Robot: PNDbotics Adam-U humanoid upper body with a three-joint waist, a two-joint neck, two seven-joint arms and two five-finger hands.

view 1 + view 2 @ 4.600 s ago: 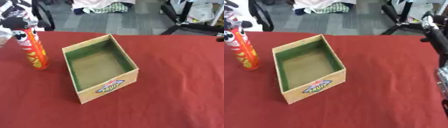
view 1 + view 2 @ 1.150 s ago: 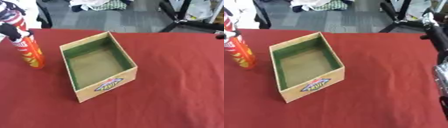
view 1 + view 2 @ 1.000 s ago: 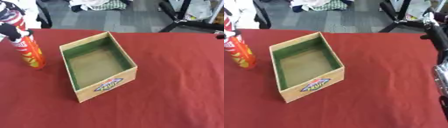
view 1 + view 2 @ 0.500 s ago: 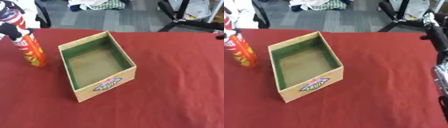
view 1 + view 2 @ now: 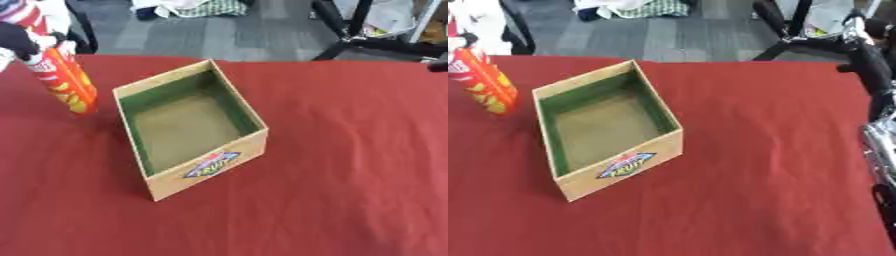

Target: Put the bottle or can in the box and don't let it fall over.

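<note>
Can point(image 5: 66, 82), tilted top-left, sits just left of the box point(image 5: 188, 127) on the desk point(image 5: 350, 175); the left hand point(image 5: 22, 40) is curled round its top, the right open and empty.

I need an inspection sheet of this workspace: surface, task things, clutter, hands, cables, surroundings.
Surface: red cloth-covered table.
Job's things: open cardboard box, green inside, empty; tall orange can left of the box, tilted, outside it.
Clutter: nothing seen on the table.
Hands: left hand grips the can's top; right hand open and empty at the right edge.
Cables: nothing seen.
Surroundings: grey floor, black stand legs, pile of cloth behind the table.
</note>
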